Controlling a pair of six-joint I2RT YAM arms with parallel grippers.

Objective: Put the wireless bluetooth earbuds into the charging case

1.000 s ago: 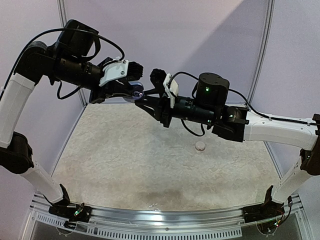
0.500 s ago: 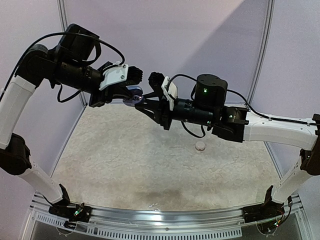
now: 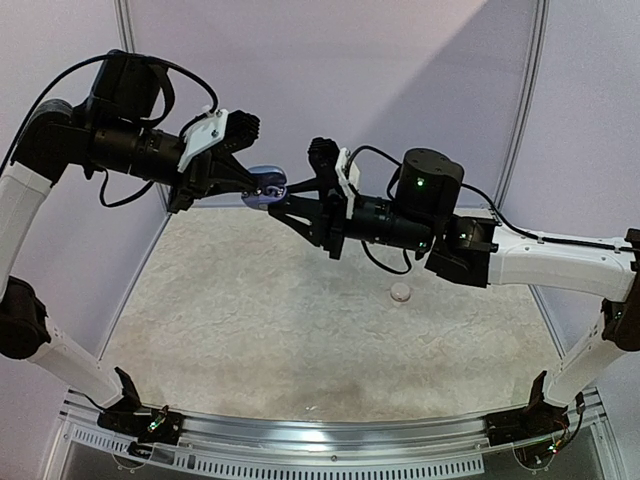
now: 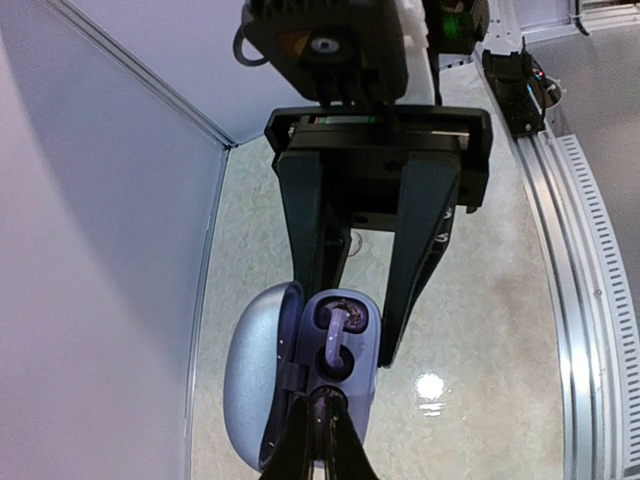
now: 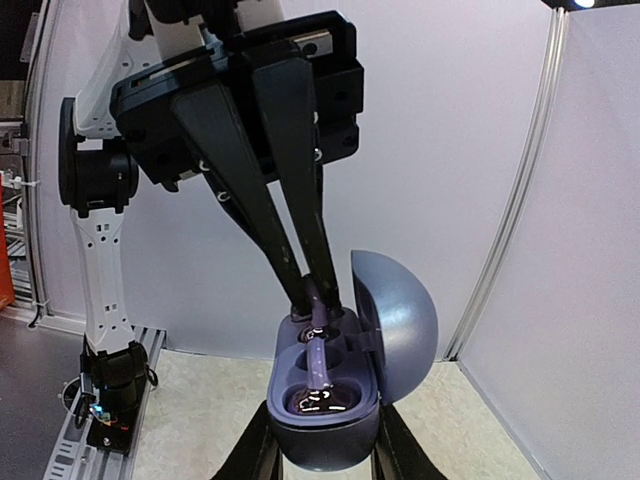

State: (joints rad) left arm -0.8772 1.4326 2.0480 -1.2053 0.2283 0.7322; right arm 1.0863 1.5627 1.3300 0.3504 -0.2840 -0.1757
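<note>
A blue-grey charging case (image 5: 325,425) hangs in mid-air with its lid (image 5: 398,320) swung open, and my right gripper (image 5: 325,455) is shut on its lower body. One dark purple earbud (image 5: 320,390) sits in the case's near socket, its stem pointing up. My left gripper (image 5: 311,298) reaches down into the far socket and is shut on a second dark earbud (image 5: 314,305) there. In the left wrist view that gripper (image 4: 325,425) pinches at the case (image 4: 345,380) edge, with the seated earbud (image 4: 338,328) beyond. From the top view, both grippers meet at the case (image 3: 263,186) high above the table.
A small whitish round piece (image 3: 401,292) lies on the speckled table (image 3: 250,320) right of the middle. Lilac walls stand behind and to both sides. A metal rail (image 3: 330,432) runs along the near edge between the arm bases.
My left gripper has closed onto the earbud at the case. The left arm has shifted left and higher, while the right arm and the case have hardly moved.
</note>
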